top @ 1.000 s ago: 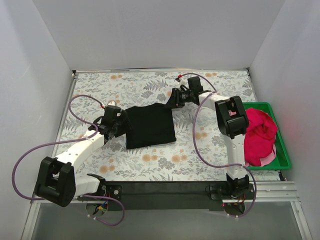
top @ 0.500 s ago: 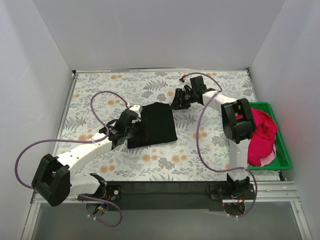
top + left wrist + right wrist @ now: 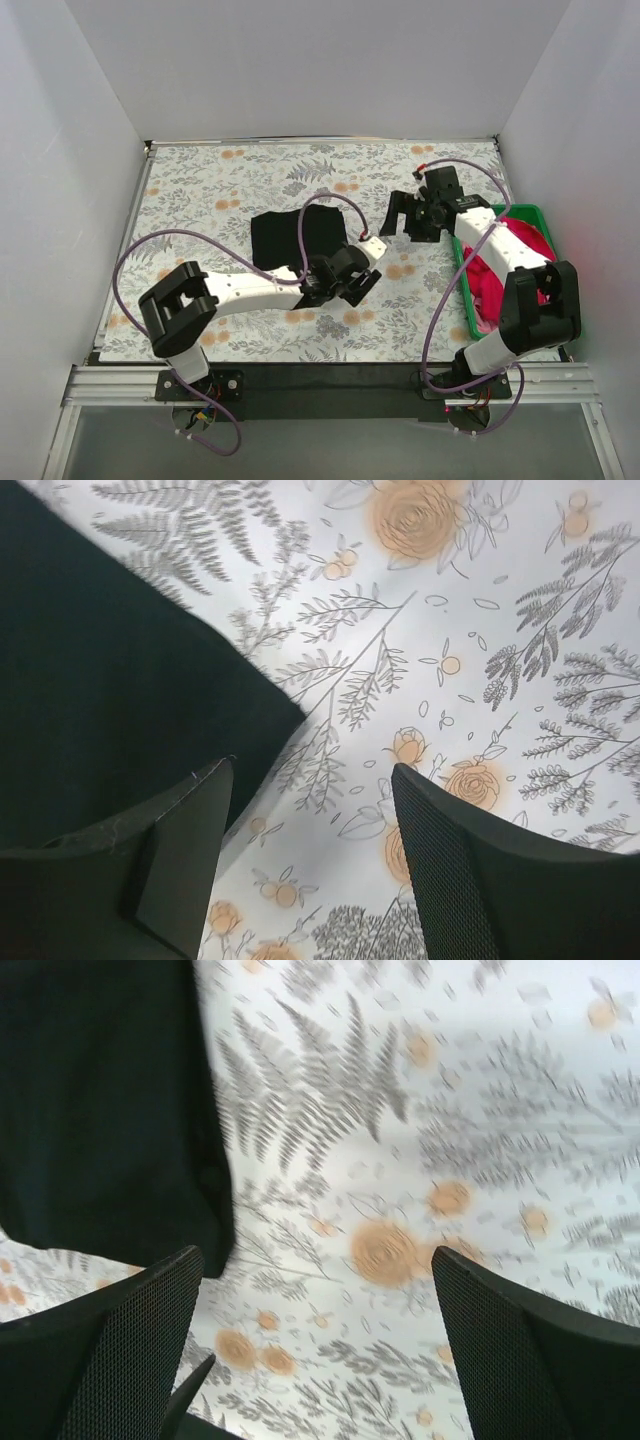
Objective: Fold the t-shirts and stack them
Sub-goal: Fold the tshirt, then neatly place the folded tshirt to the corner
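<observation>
The black t-shirt lies folded in a flat dark rectangle near the middle of the surface, slightly toward the left edge. The pinkish-red t-shirt sits bunched in the green crate at the right edge. The left end effector is at the black shirt's near right corner. Its fingers are parted, with one over the cloth's edge and the other over floral print, and it grips nothing. The right end effector hangs between the black shirt and the crate, fingers spread wide and likewise empty.
</observation>
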### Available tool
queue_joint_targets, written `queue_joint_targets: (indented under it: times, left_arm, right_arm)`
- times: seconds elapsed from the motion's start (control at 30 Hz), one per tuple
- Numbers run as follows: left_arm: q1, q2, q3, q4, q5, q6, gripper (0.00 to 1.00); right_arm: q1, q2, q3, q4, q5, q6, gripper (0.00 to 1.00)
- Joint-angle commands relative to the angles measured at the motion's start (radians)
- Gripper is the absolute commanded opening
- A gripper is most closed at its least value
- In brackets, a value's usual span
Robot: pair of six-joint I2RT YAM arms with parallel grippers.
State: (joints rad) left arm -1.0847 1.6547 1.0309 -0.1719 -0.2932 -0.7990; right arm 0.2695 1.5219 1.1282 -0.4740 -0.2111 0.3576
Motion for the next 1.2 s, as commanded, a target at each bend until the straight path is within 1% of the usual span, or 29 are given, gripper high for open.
queue_joint_targets:
  times: [0.0, 0.13, 0.2, 0.33, 0.43, 0.47, 0.57, 0.6, 0.67, 0.7, 0.73, 0.83, 0.87, 0.93, 1.03, 1.07, 1.17]
  left_arm:
    - [-0.029, 0.053, 0.050, 0.064, -0.101, 0.104, 0.61]
    - [-0.035, 0.117, 0.072, 0.094, -0.145, 0.150, 0.58]
    - [-0.035, 0.146, 0.074, 0.100, -0.159, 0.178, 0.57]
    - [-0.035, 0.174, 0.064, 0.101, -0.190, 0.205, 0.54]
    - [-0.035, 0.195, 0.060, 0.101, -0.204, 0.212, 0.48]
    - [-0.035, 0.197, 0.057, 0.101, -0.207, 0.211, 0.42]
    - [-0.035, 0.188, 0.046, 0.109, -0.212, 0.189, 0.26]
    - [-0.035, 0.179, 0.040, 0.115, -0.219, 0.179, 0.13]
    - [-0.034, 0.150, 0.021, 0.135, -0.222, 0.144, 0.05]
    - [-0.031, 0.139, 0.014, 0.143, -0.216, 0.133, 0.01]
    - [-0.024, 0.126, 0.002, 0.150, -0.210, 0.103, 0.00]
    - [-0.001, 0.071, -0.014, 0.155, -0.179, 0.051, 0.00]
    - [0.009, 0.062, -0.026, 0.161, -0.170, 0.040, 0.00]
    - [0.019, 0.036, -0.032, 0.166, -0.146, 0.018, 0.00]
    - [0.031, 0.019, -0.037, 0.166, -0.124, 0.000, 0.00]
    - [0.034, 0.016, -0.040, 0.164, -0.121, -0.012, 0.00]
    - [0.042, 0.004, -0.046, 0.166, -0.118, -0.032, 0.00]
  right_arm:
    - [-0.039, -0.042, -0.048, -0.052, 0.018, 0.015, 0.86]
    - [-0.059, -0.055, -0.088, -0.048, -0.049, 0.009, 0.85]
    - [-0.059, -0.057, -0.102, -0.043, -0.059, 0.009, 0.85]
    - [-0.059, -0.063, -0.142, 0.001, -0.132, 0.012, 0.83]
    - [-0.061, -0.065, -0.176, 0.057, -0.183, 0.015, 0.82]
    - [-0.059, -0.065, -0.183, 0.075, -0.194, 0.026, 0.82]
    - [-0.058, -0.062, -0.229, 0.161, -0.255, 0.059, 0.82]
    - [-0.058, -0.055, -0.257, 0.188, -0.276, 0.093, 0.82]
    - [-0.058, -0.045, -0.289, 0.293, -0.341, 0.141, 0.82]
    - [-0.058, -0.043, -0.318, 0.334, -0.358, 0.194, 0.82]
    - [-0.056, -0.040, -0.333, 0.406, -0.384, 0.220, 0.83]
    - [-0.055, -0.028, -0.390, 0.523, -0.416, 0.320, 0.84]
    - [-0.052, -0.014, -0.404, 0.599, -0.425, 0.342, 0.83]
    - [-0.036, 0.003, -0.416, 0.629, -0.403, 0.365, 0.84]
    - [-0.007, 0.049, -0.439, 0.734, -0.412, 0.426, 0.83]
    - [0.000, 0.069, -0.444, 0.794, -0.410, 0.444, 0.83]
    - [0.029, 0.096, -0.470, 0.874, -0.375, 0.514, 0.84]
